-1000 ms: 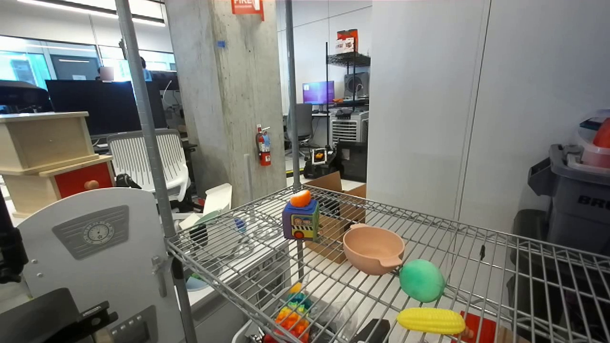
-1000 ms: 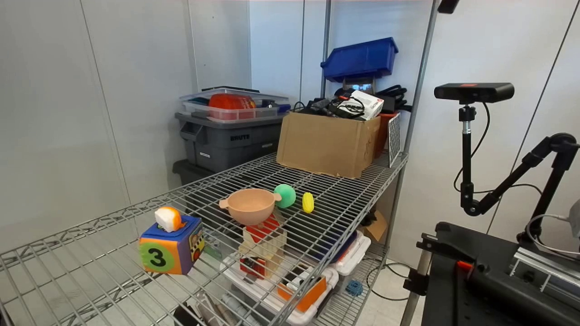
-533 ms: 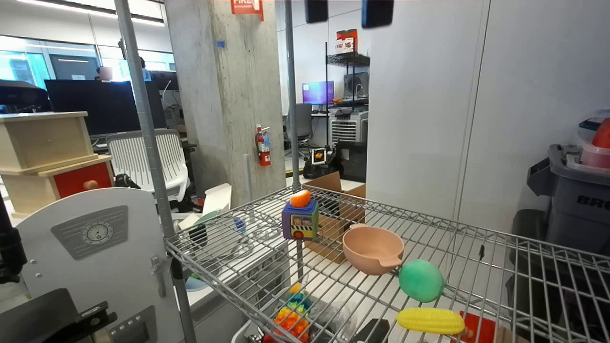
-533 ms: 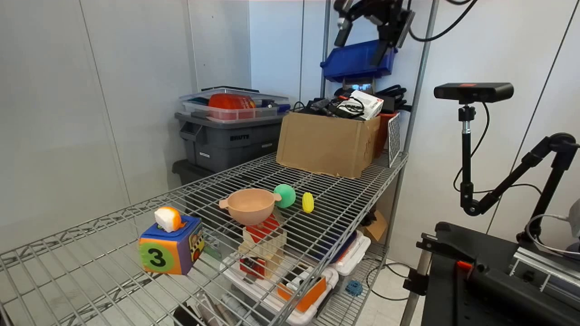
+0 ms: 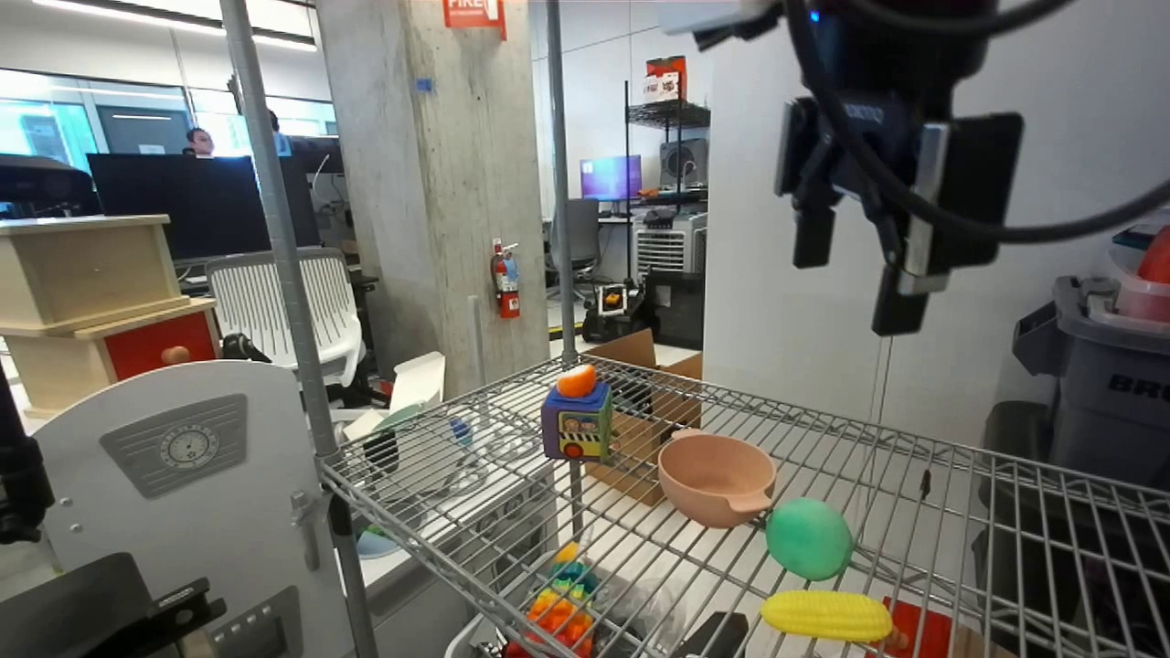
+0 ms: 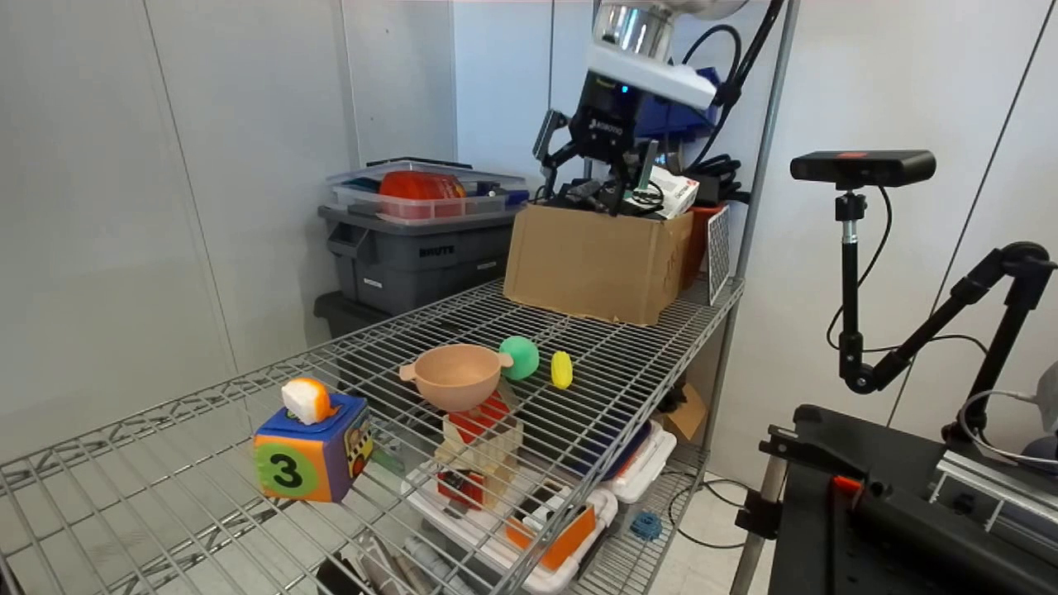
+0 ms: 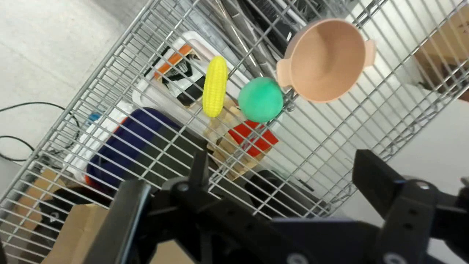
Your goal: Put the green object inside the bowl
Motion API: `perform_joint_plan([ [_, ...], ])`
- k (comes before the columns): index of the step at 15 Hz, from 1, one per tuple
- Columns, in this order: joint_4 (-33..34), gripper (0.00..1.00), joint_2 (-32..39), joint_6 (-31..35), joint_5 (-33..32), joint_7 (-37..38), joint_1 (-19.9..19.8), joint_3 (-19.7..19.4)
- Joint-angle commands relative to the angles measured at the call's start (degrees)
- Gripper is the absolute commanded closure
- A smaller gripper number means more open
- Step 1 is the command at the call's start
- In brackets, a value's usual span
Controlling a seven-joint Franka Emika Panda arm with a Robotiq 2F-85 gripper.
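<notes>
The green ball-like object rests on the wire shelf right beside the bowl, outside it. The bowl is pinkish-tan, with two small handles, upright and empty. The green object and bowl also show in the other exterior view. In the wrist view the green object sits by one bowl handle, with the bowl farther up right. My gripper is open with nothing between its fingers. It hangs well above the shelf in both exterior views, apart from the green object.
A yellow corn toy lies close to the green object. A soft toy block with an orange-and-white piece on top stands beyond the bowl. A cardboard box stands on the shelf's far end. Metal posts rise at shelf corners.
My gripper has come down into both exterior views from above, open, and moved lower toward the shelf. The green object, bowl, corn and block have not moved.
</notes>
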Motion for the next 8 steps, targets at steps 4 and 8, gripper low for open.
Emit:
perform_joint_plan([
  [4,23.5,0.0,19.8,-13.7,-2.8,15.5,-2.8,-1.0],
  [8,35.1,0.0,29.1,-23.8,-3.4,22.2,-3.2,-0.5],
])
